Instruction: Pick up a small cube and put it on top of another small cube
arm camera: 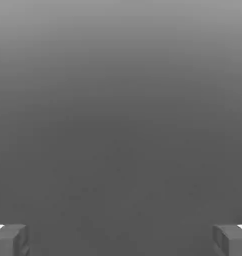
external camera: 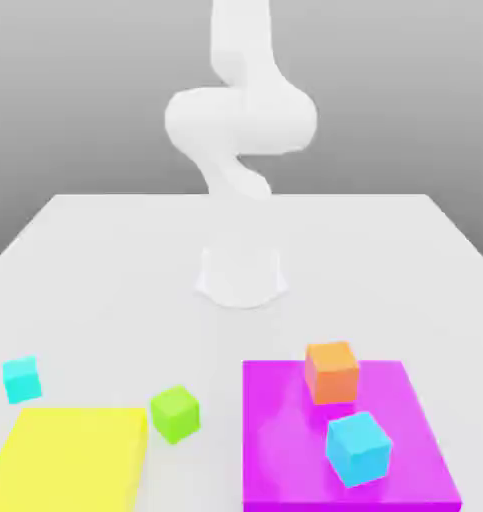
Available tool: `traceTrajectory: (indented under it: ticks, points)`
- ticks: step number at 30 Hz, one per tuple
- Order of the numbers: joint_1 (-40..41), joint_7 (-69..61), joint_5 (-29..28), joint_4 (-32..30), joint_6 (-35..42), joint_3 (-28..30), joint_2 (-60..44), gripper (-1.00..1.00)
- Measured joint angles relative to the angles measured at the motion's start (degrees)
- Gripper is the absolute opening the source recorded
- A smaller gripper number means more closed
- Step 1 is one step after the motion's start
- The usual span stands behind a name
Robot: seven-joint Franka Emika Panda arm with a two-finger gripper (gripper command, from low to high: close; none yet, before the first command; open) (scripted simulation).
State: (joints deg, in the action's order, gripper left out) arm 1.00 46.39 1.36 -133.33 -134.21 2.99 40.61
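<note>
The small cyan cube (external camera: 21,379) sits on the white table near the exterior view's left, just beyond the yellow pad (external camera: 70,465). The white arm (external camera: 240,120) rises from its base (external camera: 242,275) at the table's middle and folds high above it; the hand itself does not show in the exterior view. In the hand view my gripper (arm camera: 121,240) is open, its grey fingertips (arm camera: 10,239) far apart with only plain grey background between them. No cube shows in the hand view.
A lime-green cube (external camera: 175,414) stands between the yellow pad and the magenta pad (external camera: 285,440). On the magenta pad rest an orange cube (external camera: 332,372) and a larger light-blue cube (external camera: 358,449).
</note>
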Motion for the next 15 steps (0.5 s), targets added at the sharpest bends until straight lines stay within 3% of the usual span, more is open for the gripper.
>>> traceTrajectory:
  ticks: [15]
  points:
    - [8.33, 2.03, 9.95, -9.30, -14.55, 16.10, -31.55, 0.00]
